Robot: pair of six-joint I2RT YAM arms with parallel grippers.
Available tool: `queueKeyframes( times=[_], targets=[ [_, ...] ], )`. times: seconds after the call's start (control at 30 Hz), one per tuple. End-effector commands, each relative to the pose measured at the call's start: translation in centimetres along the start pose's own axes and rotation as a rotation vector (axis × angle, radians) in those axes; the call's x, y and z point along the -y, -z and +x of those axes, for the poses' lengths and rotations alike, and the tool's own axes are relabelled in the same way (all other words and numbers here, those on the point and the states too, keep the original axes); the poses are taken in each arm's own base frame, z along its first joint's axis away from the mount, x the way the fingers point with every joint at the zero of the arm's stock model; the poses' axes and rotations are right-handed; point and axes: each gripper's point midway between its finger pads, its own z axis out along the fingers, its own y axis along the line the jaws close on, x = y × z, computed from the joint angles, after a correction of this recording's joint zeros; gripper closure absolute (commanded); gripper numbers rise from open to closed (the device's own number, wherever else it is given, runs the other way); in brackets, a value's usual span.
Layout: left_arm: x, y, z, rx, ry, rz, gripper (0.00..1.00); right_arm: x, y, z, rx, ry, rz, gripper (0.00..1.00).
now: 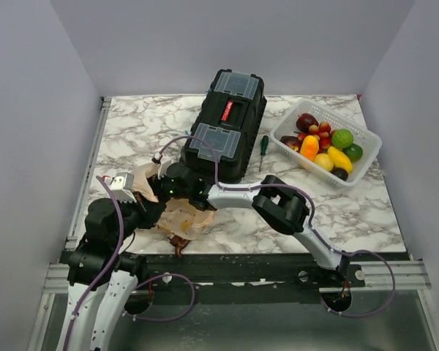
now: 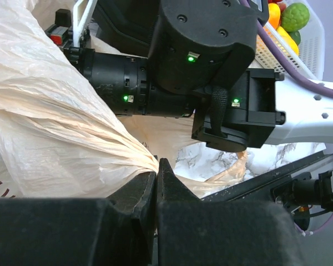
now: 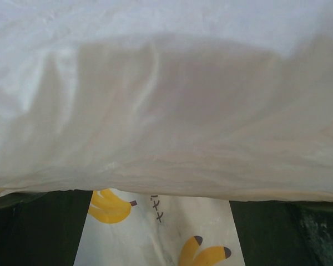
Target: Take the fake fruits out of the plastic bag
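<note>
The thin, crinkly, translucent beige plastic bag (image 1: 184, 216) lies crumpled at the lower left of the marble counter (image 1: 351, 212), just below the black toolbox (image 1: 225, 124). The left claw (image 2: 157, 167) is pinched tight on a gathered twist of the bag's film. The right claw (image 3: 161, 233) stands wide, with bag film draped over it and yellow banana print between its fingers. The glossy plastic fake fruits (image 1: 323, 142) sit in the white lattice basket (image 1: 364, 167) at upper right.
</note>
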Motion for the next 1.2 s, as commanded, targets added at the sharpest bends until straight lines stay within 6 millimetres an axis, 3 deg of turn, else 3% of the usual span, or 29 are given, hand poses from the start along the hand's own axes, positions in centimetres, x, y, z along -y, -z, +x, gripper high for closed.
queueKeyframes(
  times=[0.0,0.33,0.63,0.87,0.97,1.03,1.17],
  targets=[
    [1.0,-0.4,0.1,-0.013,-0.011,0.065,1.0,-1.0,-1.1,0.3,0.012,0.014,-0.076,0.02],
    [7.9,-1.3,-3.1,-0.1,0.111,0.345,1.0,-1.2,-0.5,0.1,0.043,-0.025,-0.08,0.0],
    [13.0,-1.0,-1.8,-0.243,0.131,0.531,1.0,-0.9,-0.9,1.0,0.045,-0.059,-0.092,0.0],
    [11.3,-2.2,-1.3,-0.266,0.117,0.403,1.0,0.8,-1.7,2.6,-0.006,-0.075,-0.035,0.07],
    [10.2,-2.0,-1.0,-0.246,0.094,0.361,1.0,1.9,-2.0,3.3,-0.028,-0.071,0.01,0.2],
    [9.1,-1.7,-0.7,-0.233,0.066,0.308,1.0,2.7,-1.8,3.4,-0.032,-0.061,0.057,0.28],
    [5.7,-0.6,-0.2,-0.202,-0.019,0.151,1.0,3.6,-0.6,2.7,-0.023,-0.009,0.131,0.3]
  ],
)
